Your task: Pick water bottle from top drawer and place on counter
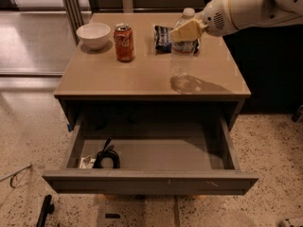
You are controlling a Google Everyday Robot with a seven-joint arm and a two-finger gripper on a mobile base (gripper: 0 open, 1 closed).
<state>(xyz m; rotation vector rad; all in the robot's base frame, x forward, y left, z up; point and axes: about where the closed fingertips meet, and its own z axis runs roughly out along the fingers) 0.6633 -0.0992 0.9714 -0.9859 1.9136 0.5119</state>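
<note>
The water bottle (181, 56), clear and ribbed with a white cap, hangs upright just above the right part of the tan counter (118, 77); its shadow falls on the counter below it. My gripper (187, 31) comes in from the upper right and is shut on the water bottle at its upper body, below the cap. The top drawer (151, 181) is pulled out wide below the counter, and its grey floor shows.
On the counter stand a white bowl (93, 34), a red soda can (124, 42) and a dark snack bag (163, 37) behind the bottle. A black cable (108, 158) and a small white item lie in the drawer's left front corner. Speckled floor surrounds the cabinet.
</note>
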